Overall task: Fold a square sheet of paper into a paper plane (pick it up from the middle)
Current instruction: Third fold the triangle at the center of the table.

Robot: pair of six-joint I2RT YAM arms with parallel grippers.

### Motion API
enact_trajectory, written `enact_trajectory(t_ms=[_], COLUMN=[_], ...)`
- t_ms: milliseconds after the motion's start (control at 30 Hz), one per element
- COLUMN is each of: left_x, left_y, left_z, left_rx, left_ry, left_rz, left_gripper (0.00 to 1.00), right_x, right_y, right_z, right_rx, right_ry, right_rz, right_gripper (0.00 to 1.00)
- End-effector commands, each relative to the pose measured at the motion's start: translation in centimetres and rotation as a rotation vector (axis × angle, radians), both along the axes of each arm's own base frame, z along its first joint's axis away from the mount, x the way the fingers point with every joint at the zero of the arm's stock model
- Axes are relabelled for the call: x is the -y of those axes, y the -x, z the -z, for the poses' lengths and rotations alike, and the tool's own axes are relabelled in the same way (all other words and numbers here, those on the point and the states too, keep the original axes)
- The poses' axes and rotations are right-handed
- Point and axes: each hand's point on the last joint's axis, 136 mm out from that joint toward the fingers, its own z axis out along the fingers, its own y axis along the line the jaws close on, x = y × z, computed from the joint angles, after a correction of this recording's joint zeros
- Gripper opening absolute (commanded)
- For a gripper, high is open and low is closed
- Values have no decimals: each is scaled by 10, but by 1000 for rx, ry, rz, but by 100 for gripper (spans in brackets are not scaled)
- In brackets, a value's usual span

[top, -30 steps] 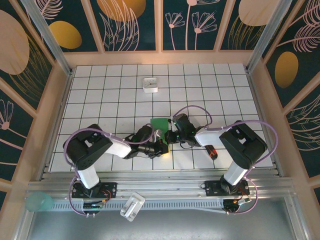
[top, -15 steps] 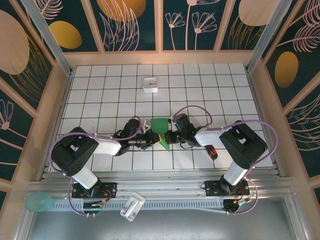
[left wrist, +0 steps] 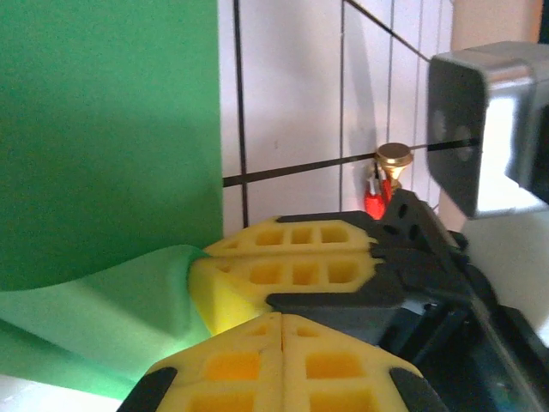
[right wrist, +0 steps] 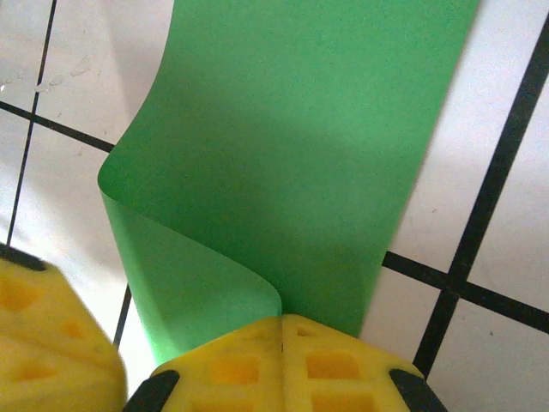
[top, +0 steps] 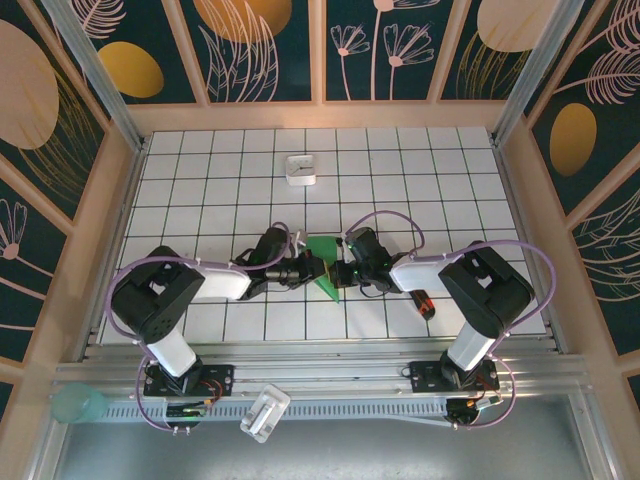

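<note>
Off the table's [top: 200,170] near-left corner sits a teal round thing [top: 75,405], too blurry to identify. A white part [top: 265,413] lies on the rail between the arm bases, also unclear. The box [top: 300,170] is near the far edge, left of centre, and the marks on its top are too small to read.

Left gripper [top: 306,268]: from above its yellow fingertips show over the middle of the paper, next to the right gripper. The left wrist view shows its yellow fingers [left wrist: 223,369] pressed together and cut off by the frame bottom. Paper lies against the left one, but whether any sits in the seam can't be told.

Paper [top: 322,254]: mid-table, toward the near edge, between the two grippers. From above it is a green wedge pointing at the near edge, its right part covered by the right wrist. In the right wrist view the paper [right wrist: 300,154] lies flat on the tiles, its left side curled over and running into the finger seam.

Right gripper [top: 341,272]: fingers [right wrist: 343,369] together, clamped on that curled edge. The left wrist view shows the same from the side.

Screwdriver [top: 426,303]: right of centre by the near edge, mostly hidden under the right forearm from above. The left wrist view shows a red bit [left wrist: 375,202] with a brass-coloured cap.
</note>
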Motion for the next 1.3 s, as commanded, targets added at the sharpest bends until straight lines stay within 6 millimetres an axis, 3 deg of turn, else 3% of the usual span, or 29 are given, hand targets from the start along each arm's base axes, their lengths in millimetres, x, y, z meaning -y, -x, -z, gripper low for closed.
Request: enact_trajectory(t_ms=[0, 200, 400, 633, 733, 900, 1200, 1267], left_x=[-6, -18, -24, -25, -18, -12, -14, -16], left_y=[-5, 3, 12, 13, 7, -4, -24, -23], left_z=[10, 37, 49, 42, 17, -1, 8, 23], left_rx=[0, -41, -65, -54, -6, 40, 48, 24], left_ry=[-60, -133, -156, -146, -98, -77, -129, -167], left_rz=[-14, -21, -10, -8, -5, -10, -28, -16], left_gripper=[0, 0, 0, 0, 0, 3, 5, 5], right_x=[51, 52, 52, 53, 53, 52, 51, 51], right_y=[46, 47, 47, 46, 46, 46, 45, 46], right_z=[64, 65, 66, 67, 67, 66, 66, 66], right_rx=[-214, -216, -216, -213, -213, -211, -209, -213], right_ry=[234, 238, 242, 246, 249, 246, 243, 243], right_rz=[18, 19, 16, 14, 14, 12, 11, 11], right_gripper=[0, 0, 0, 0, 0, 0, 0, 0])
